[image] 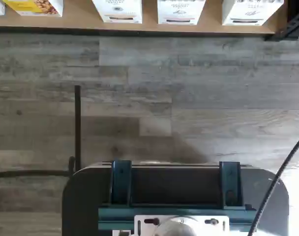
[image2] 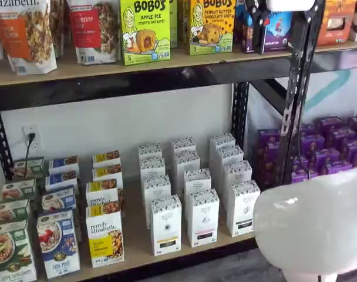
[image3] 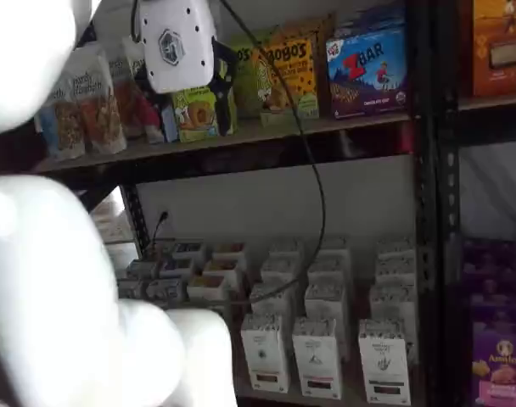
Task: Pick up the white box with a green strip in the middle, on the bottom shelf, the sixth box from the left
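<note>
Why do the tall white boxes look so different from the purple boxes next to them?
The white boxes are tall, narrow and white with patterned tops; the purple boxes are wider and purple. The white boxes stand in neat rows on the bottom shelf; the purple boxes are piled beyond the rack post. Both are cartons.

The white box (image2: 242,207) is seen as matt printed cardboard, like the identical cartons beside it. The bottom shelf (image2: 131,235) is formed of light, smooth, unvarnished-looking plywood, carried on a black matt metal rack frame (image2: 296,88) with punched holes. Above it, glossy plastic granola bags (image2: 26,32) are shown with a sheen. The gripper (image3: 175,42) is cased in smooth, slightly glossy white plastic. The floor (image: 189,98) is laid in grey wood-grain planks of dull finish.
</note>
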`<action>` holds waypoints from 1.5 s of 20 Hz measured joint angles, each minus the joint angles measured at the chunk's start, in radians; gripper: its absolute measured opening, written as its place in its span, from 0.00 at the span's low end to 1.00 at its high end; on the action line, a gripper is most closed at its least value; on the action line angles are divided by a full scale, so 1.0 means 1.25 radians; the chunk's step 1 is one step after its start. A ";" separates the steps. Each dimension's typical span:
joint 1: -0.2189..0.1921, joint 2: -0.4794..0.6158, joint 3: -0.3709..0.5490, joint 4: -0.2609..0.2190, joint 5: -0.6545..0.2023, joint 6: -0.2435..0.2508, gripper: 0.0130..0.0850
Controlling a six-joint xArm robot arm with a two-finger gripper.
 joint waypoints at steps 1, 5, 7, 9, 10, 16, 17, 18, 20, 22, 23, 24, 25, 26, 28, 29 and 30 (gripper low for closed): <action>0.008 -0.003 0.003 -0.009 -0.006 0.005 1.00; 0.024 -0.019 0.017 -0.026 -0.034 0.013 1.00; 0.028 -0.023 0.024 -0.032 -0.042 0.015 1.00; 0.038 -0.030 0.038 -0.050 -0.058 0.019 1.00; 0.038 -0.033 0.047 -0.057 -0.066 0.017 1.00; -0.018 -0.044 0.145 -0.064 -0.149 -0.035 1.00; -0.027 -0.046 0.163 -0.062 -0.165 -0.043 1.00; -0.037 -0.049 0.186 -0.061 -0.187 -0.052 1.00; -0.048 -0.057 0.225 -0.067 -0.228 -0.061 1.00; -0.049 -0.071 0.276 -0.085 -0.284 -0.062 1.00; -0.056 -0.077 0.301 -0.087 -0.312 -0.066 1.00; -0.063 -0.079 0.318 -0.088 -0.330 -0.071 1.00; -0.067 -0.079 0.332 -0.090 -0.344 -0.074 1.00; -0.069 -0.079 0.347 -0.096 -0.359 -0.075 1.00; -0.080 -0.082 0.383 -0.103 -0.401 -0.082 1.00; -0.087 -0.085 0.401 -0.104 -0.424 -0.085 1.00; -0.097 -0.089 0.425 -0.101 -0.456 -0.092 1.00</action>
